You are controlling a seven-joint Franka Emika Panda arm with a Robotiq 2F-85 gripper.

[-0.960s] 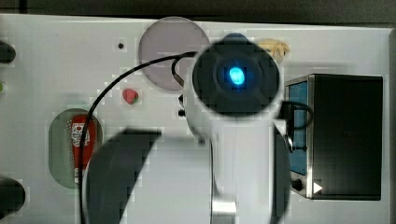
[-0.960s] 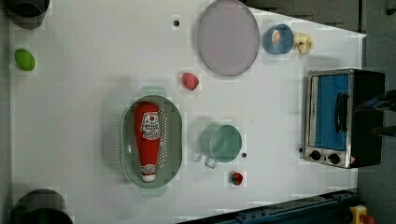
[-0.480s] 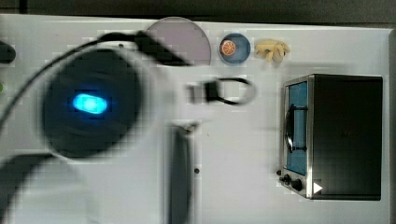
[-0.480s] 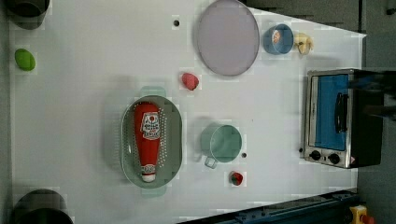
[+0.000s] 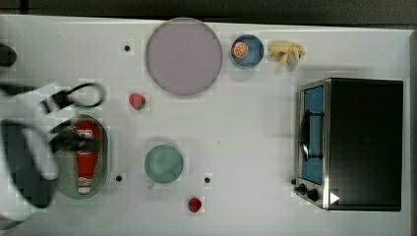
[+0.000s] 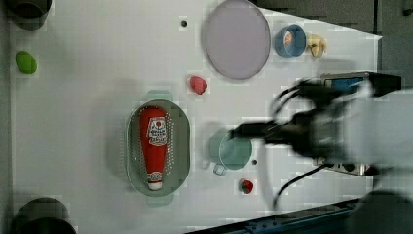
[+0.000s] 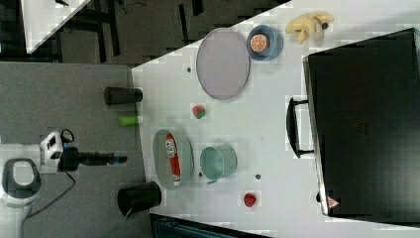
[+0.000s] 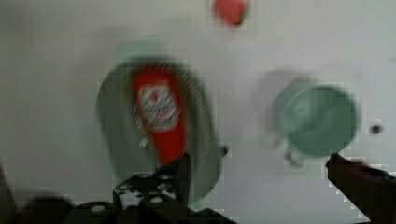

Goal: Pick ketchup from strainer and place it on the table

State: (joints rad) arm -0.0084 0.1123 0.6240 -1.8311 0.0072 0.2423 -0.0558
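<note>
The ketchup [image 6: 155,146], a slim red bottle with a white cap, lies lengthwise in the pale green strainer [image 6: 181,146] on the white table [image 5: 246,147]. The wrist view looks down on the ketchup [image 8: 161,112] and the strainer [image 8: 109,116] from well above. My gripper [image 8: 259,170] is open, with its dark fingertips [image 8: 184,168] far apart and nothing between them. In the top view my blurred arm overlaps the strainer [image 5: 103,162] and crosses the ketchup [image 5: 87,157]. In the right view the gripper [image 7: 119,159] hangs beside the strainer [image 7: 159,153], apart from it.
A round green cup [image 5: 163,163] stands just beside the strainer. Two strawberries [image 5: 137,101] [image 5: 195,204], a grey plate [image 5: 183,55], a blue bowl [image 5: 247,50] and bananas [image 5: 287,51] lie around. A toaster oven [image 5: 349,142] fills the top view's right.
My arm has swept from the top view's middle to the top view's left, over the strainer, and has come into the left view. The ketchup and strainer have not moved.
</note>
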